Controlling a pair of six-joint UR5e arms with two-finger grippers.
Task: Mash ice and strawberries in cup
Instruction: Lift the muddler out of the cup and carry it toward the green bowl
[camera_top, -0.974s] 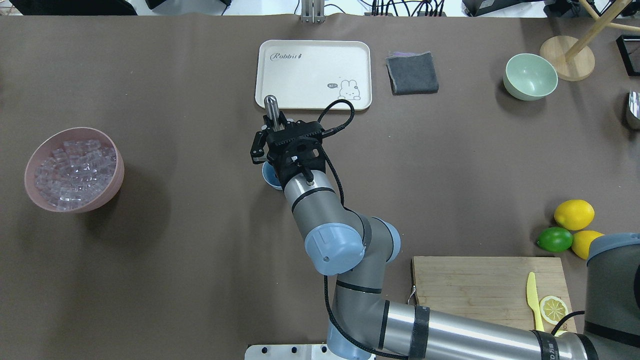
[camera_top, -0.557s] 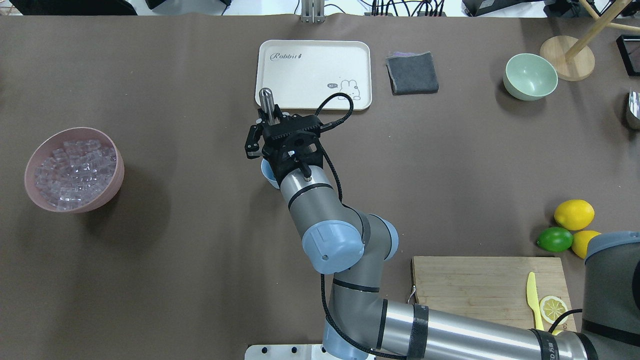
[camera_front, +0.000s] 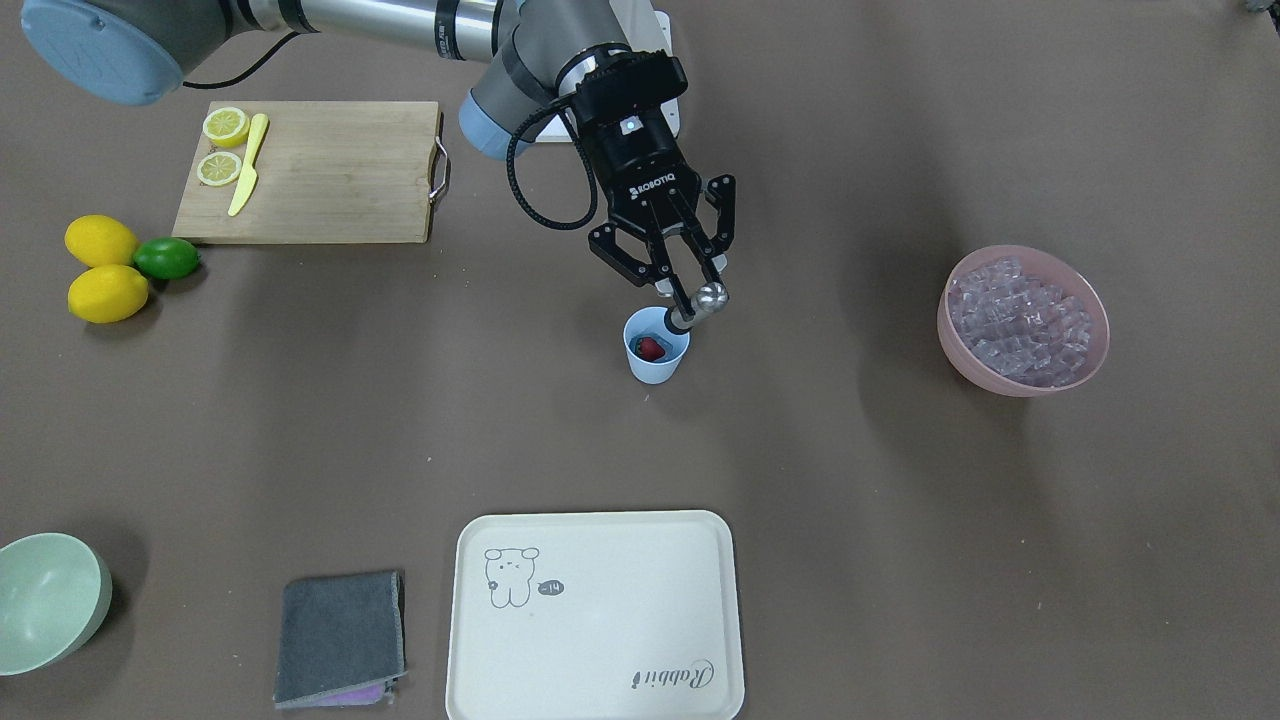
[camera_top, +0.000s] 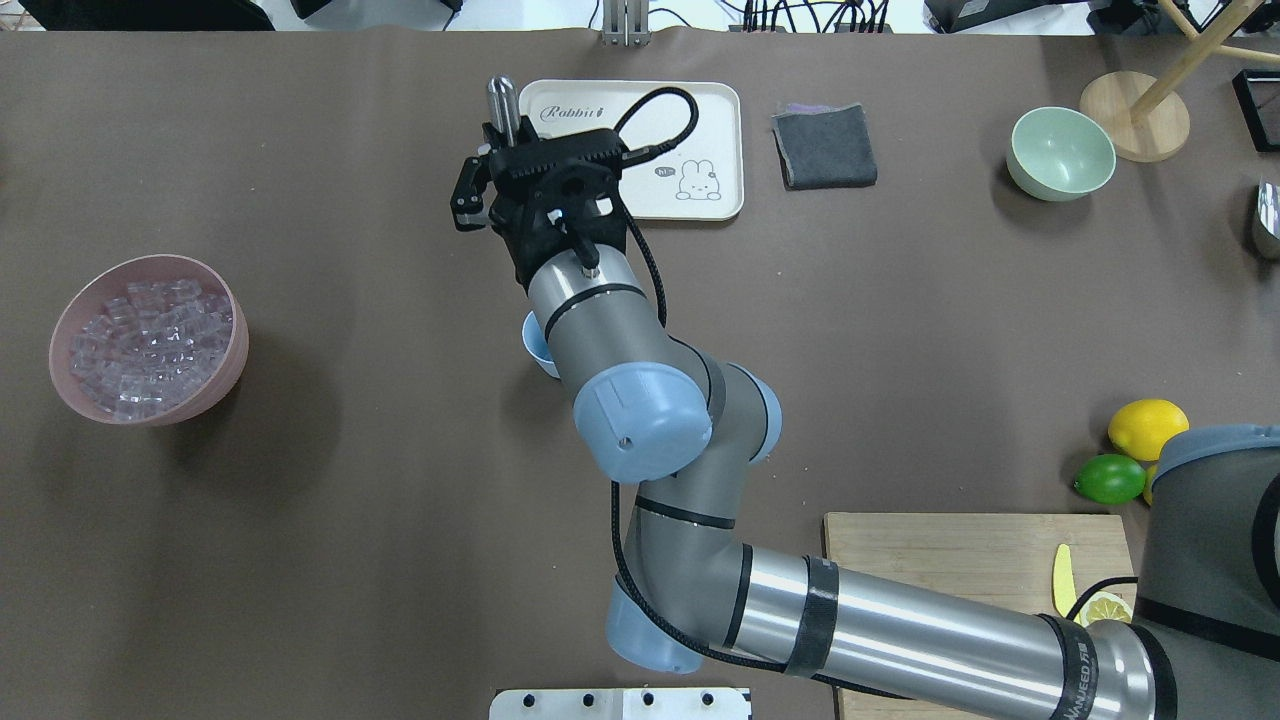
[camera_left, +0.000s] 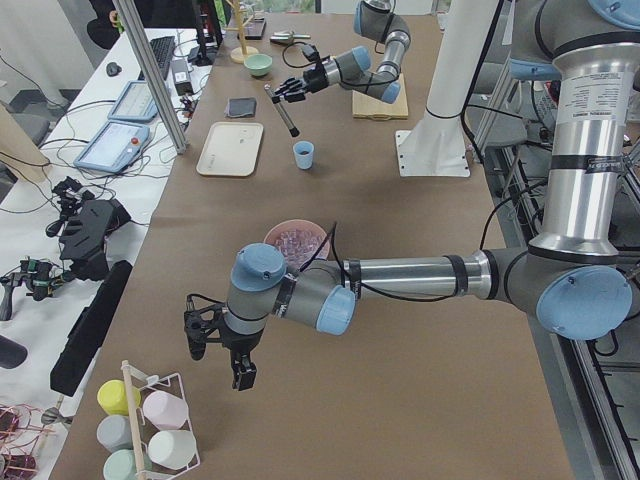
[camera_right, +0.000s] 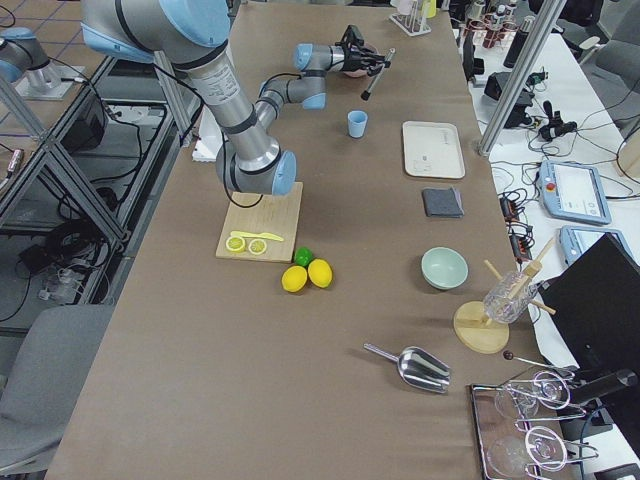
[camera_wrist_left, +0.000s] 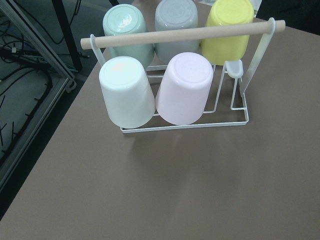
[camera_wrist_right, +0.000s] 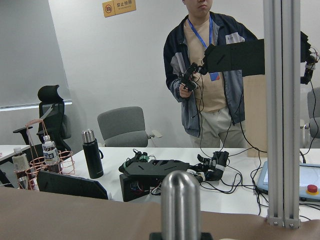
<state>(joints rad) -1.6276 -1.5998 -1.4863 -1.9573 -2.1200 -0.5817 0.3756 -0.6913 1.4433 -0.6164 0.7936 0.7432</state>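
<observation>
The light blue cup (camera_front: 655, 362) stands mid-table with the red strawberry (camera_front: 650, 348) inside; I cannot make out ice in it. My right gripper (camera_front: 690, 283) is shut on a metal muddler (camera_front: 708, 296), held tilted above the cup's rim. The overhead view shows the muddler (camera_top: 500, 100) over the tray's corner, and the arm hides most of the cup (camera_top: 535, 345). The ice (camera_front: 1022, 312) fills a pink bowl (camera_front: 960, 345). My left gripper (camera_left: 222, 350) hangs far off by a rack of cups; it is wide open.
A cream tray (camera_front: 600, 690), grey cloth (camera_front: 340, 635) and pale green bowl (camera_front: 50, 600) lie along the far side. A cutting board (camera_front: 320, 180) carries lemon slices and a yellow knife, with lemons and a lime (camera_front: 165, 258) beside it. A cup rack (camera_wrist_left: 175, 90) stands under the left wrist.
My right arm has risen and carried the muddler up from the cup, towards the tray. The cup and the bowl have not moved.
</observation>
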